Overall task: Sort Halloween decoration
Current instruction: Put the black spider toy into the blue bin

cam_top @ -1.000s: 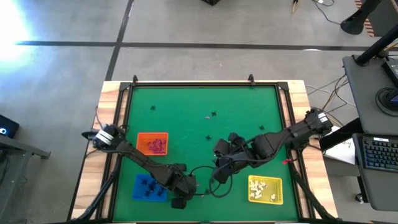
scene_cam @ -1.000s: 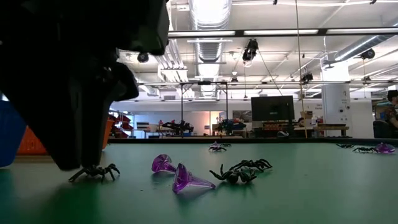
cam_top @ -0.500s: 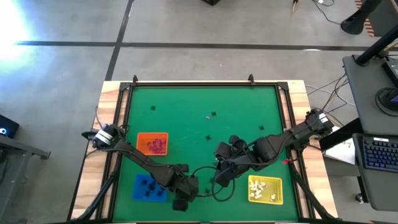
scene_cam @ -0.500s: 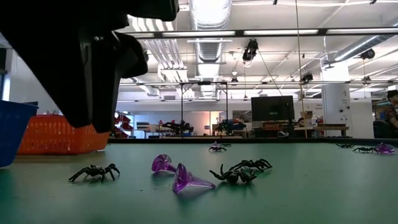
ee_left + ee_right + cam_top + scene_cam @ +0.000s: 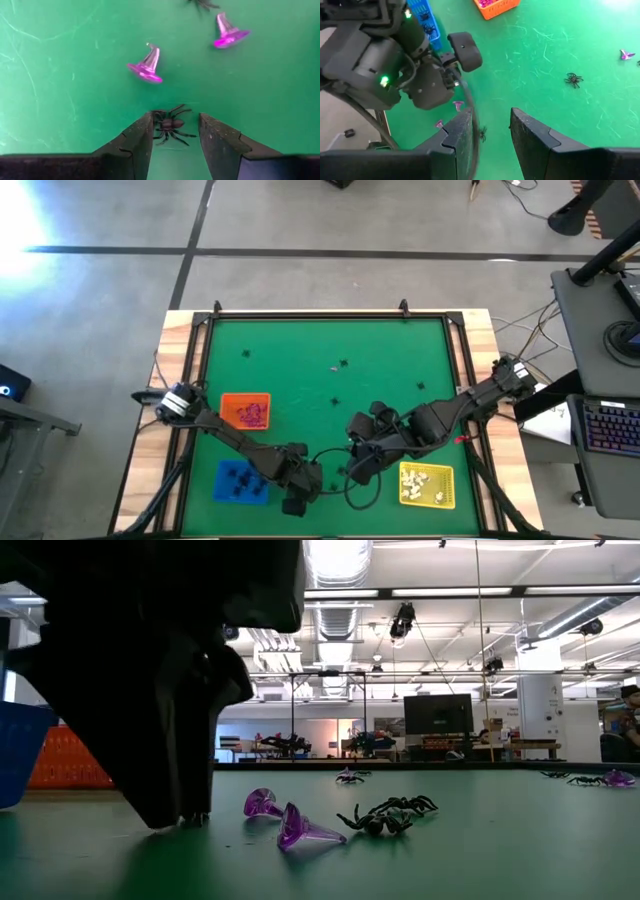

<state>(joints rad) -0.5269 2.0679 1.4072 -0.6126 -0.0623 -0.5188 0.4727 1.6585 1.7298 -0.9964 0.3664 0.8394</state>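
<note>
Low view, left gripper (image 5: pixel 185 820) lowered onto spider (image 5: pixel 170 126)

Overhead, table-level, two wrist cameras

text: none legible | labels: none | brands: none | numbers: none
</note>
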